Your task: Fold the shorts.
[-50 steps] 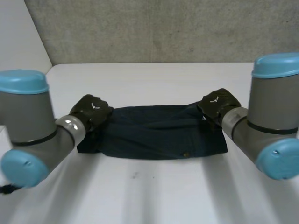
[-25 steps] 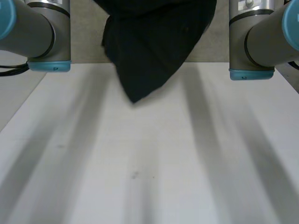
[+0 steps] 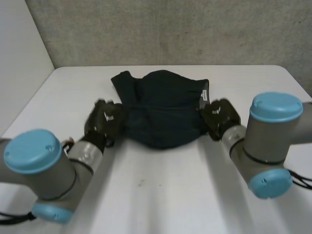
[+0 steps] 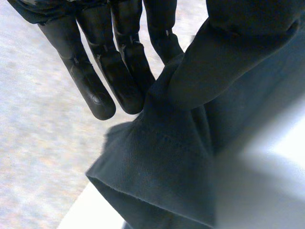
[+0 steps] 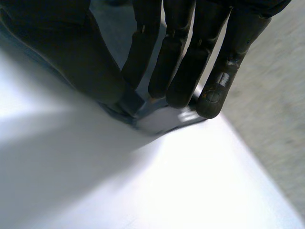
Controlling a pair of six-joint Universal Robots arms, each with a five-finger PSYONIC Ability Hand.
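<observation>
Dark navy shorts (image 3: 163, 109) of fine woven cloth lie bunched on the far middle of the smooth white table (image 3: 161, 195). Their left hem is pinched by the left hand (image 3: 103, 121) and their right edge by the right hand (image 3: 220, 116), near a pale label (image 3: 204, 93) whose writing cannot be read.

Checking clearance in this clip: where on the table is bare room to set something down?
Free: the near table between left arm and right arm, and the far corners left and right of the shorts. Crowded: mid-table, with the left hand and right hand pinching the shorts' sides.
</observation>
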